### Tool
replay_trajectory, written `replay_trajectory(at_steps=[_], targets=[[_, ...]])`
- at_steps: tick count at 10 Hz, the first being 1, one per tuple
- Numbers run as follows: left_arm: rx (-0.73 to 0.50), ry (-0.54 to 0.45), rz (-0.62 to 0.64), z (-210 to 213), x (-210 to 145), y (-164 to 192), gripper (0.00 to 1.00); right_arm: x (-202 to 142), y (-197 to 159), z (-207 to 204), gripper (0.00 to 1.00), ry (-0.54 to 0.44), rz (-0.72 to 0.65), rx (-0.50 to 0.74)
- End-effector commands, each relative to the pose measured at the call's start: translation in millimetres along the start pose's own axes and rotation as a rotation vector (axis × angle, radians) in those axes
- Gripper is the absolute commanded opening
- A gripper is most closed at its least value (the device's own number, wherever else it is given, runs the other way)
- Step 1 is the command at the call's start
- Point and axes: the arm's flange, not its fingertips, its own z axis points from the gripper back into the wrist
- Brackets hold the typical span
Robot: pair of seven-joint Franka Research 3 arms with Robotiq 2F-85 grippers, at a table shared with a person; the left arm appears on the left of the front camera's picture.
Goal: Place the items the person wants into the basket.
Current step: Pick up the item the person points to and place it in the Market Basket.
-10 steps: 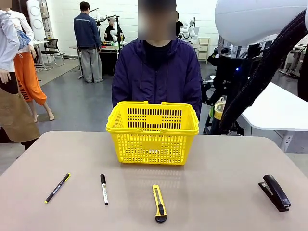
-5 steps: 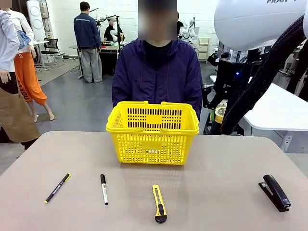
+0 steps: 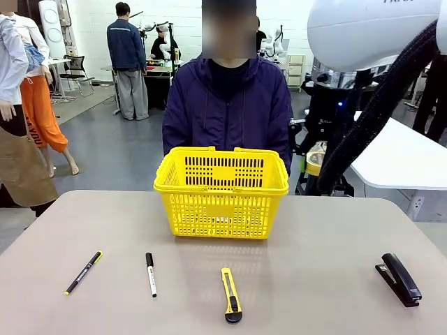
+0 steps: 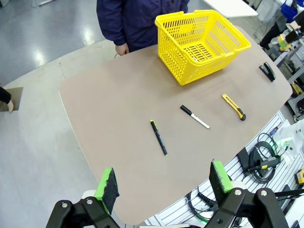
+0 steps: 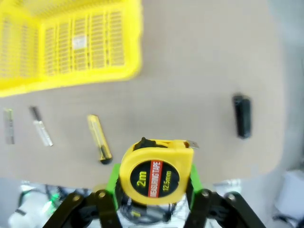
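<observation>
Clamping the round yellow-and-black tape measure, the right gripper looked liable to release short of the yellow plastic lattice basket at eleven o'clock.

The basket stands behind a row: pen, marker, knife, stapler, left to right.

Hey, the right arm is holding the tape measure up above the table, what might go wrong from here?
1. The right gripper grips the tape measure by its rounded sides; it may slip and fall from up here.
2. The yellow basket lies off to one side in the right wrist view, not beneath the gripper; releasing now would likely miss it.
3. The person stands close behind the basket, so overshooting it might bring the arm near them.
</observation>
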Motion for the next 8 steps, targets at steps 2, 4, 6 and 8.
replay_trajectory(at_steps=[2, 4, 6, 8], targets=[[-0.005, -0.003, -0.007, 0.0, 0.4, 0.0, 1.0, 83.6, 84.9, -34.9, 0.63, 0.006, 0.205, 0.145], [-0.005, -0.003, -0.007, 0.0, 0.4, 0.0, 1.0, 129.3, 118.1, -83.7, 0.63, 0.051, 0.185, 0.171], [-0.005, -0.003, -0.007, 0.0, 0.4, 0.0, 1.0, 161.7, 131.2, -128.5, 0.63, 0.082, 0.198, 0.137], [-0.005, -0.003, -0.007, 0.0, 0.4, 0.0, 1.0, 171.7, 132.7, -154.9, 0.63, 0.116, 0.223, 0.118]])
